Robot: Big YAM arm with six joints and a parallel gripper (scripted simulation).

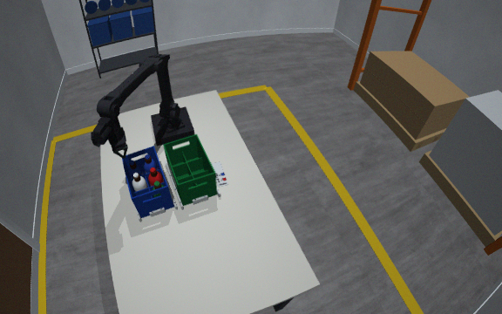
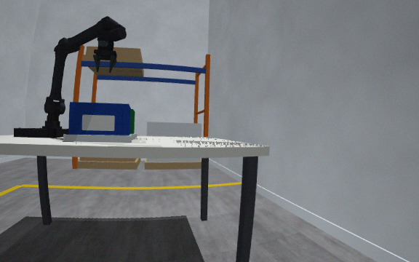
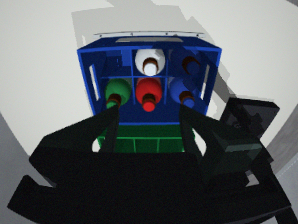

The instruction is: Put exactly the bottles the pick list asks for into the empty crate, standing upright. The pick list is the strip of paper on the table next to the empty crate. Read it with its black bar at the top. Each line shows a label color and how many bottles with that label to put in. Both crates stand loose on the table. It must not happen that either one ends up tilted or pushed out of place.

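We see our matte black gripper point(image 2: 105, 65) hanging half open and empty above the boxy blue crate point(image 1: 148, 198) of round-shouldered bottles on the smooth pale tabletop point(image 1: 216, 244).

The gripper point(image 2: 104, 62) hangs high above the blue crate point(image 1: 148, 185), fingers parted and holding nothing, with open air below it; the bottles point(image 3: 149, 90) stand close together in the crate's cells, leaving narrow gaps between necks; the green crate point(image 1: 189, 172) stands just beside, its cells open from above; the arm's base point(image 1: 187, 126) blocks the far end.
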